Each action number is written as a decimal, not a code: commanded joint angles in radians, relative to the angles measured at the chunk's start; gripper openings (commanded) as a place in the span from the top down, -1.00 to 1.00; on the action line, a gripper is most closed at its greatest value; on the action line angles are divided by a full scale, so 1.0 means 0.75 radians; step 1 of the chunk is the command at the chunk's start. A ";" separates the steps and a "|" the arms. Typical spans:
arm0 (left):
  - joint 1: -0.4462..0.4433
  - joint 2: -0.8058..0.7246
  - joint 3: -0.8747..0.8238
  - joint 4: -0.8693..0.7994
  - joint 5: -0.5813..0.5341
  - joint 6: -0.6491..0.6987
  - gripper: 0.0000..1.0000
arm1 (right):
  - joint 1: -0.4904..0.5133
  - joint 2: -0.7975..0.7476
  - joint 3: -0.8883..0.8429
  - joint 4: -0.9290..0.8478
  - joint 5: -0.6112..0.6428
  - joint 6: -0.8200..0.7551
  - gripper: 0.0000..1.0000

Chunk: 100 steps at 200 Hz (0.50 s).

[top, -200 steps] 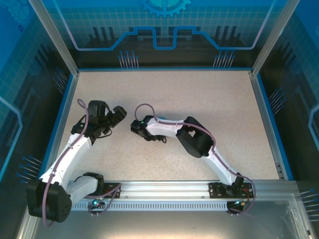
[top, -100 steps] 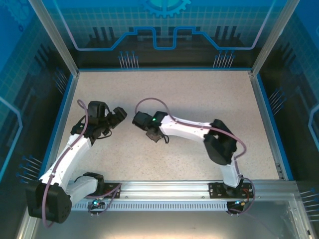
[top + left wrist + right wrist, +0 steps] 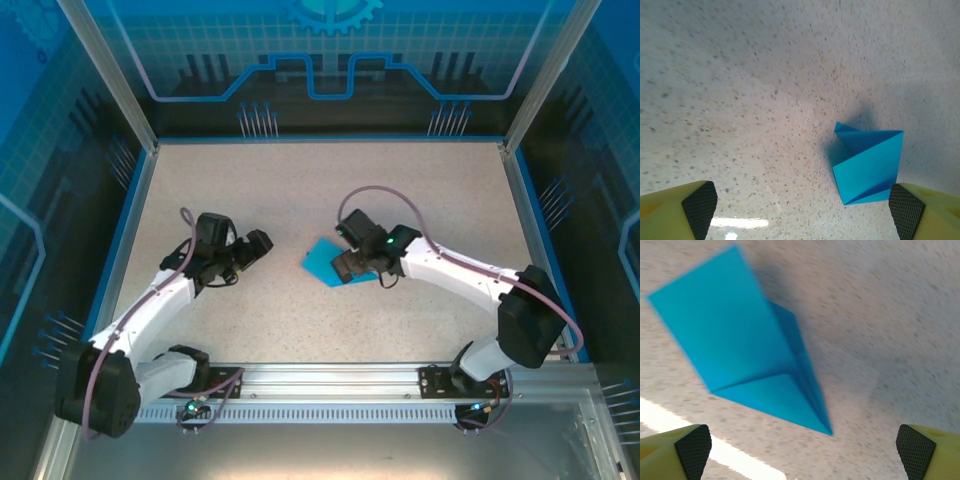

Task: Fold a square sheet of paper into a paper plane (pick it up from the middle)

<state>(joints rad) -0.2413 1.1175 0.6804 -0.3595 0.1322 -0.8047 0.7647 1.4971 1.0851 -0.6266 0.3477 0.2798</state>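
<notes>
- In the top view the right gripper [image 3: 343, 266] covers the right part of the paper plane [image 3: 320, 260]. Only a teal patch with a pointed left corner shows there, and no folds can be made out.
- The right wrist picture is blurred, so the plane's edges and creases look soft.
- The left wrist view is sharper: layered flaps and a diagonal crease show, and the plane lies flat on the speckled table [image 3: 740, 75].
- The right gripper's pads [image 3: 692, 447] stand wide apart with nothing between them. The plane lies ahead of the gap and to the left, its sharp tip pointing back toward the gap — touching neither pad.
- The left gripper [image 3: 257, 244] is likewise spread wide and holds nothing.
- From above, the plane sits mid-table between both grippers, with bare table separating it from the left one.
</notes>
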 commanded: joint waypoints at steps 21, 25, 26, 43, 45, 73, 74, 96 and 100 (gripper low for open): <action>-0.168 0.131 -0.048 0.164 0.044 -0.101 -0.85 | -0.260 -0.011 -0.089 0.097 -0.369 0.012 -0.94; -0.189 0.139 -0.053 0.183 0.045 -0.110 -0.85 | -0.271 0.000 -0.088 0.101 -0.392 0.006 -0.91; -0.193 0.143 -0.054 0.188 0.045 -0.114 -0.85 | -0.274 0.001 -0.088 0.102 -0.394 0.005 -0.91; -0.265 0.193 -0.076 0.276 0.046 -0.168 -0.84 | -0.302 0.042 -0.074 0.106 -0.485 -0.043 -0.80; -0.275 0.198 -0.079 0.287 0.047 -0.172 -0.84 | -0.305 0.047 -0.072 0.106 -0.496 -0.048 -0.78; -0.356 0.278 -0.103 0.383 0.048 -0.235 -0.80 | -0.322 0.099 -0.059 0.103 -0.632 -0.131 -0.59; -0.357 0.281 -0.103 0.385 0.047 -0.237 -0.80 | -0.322 0.103 -0.059 0.103 -0.636 -0.134 -0.58; -0.382 0.332 -0.102 0.419 0.052 -0.251 -0.77 | -0.326 0.159 -0.041 0.085 -0.630 -0.150 -0.39; -0.387 0.341 -0.100 0.422 0.053 -0.250 -0.77 | -0.328 0.172 -0.036 0.082 -0.628 -0.149 -0.33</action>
<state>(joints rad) -0.5121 1.3388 0.6178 -0.1143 0.1555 -0.9531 0.5358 1.5784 1.0264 -0.5560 -0.0582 0.1997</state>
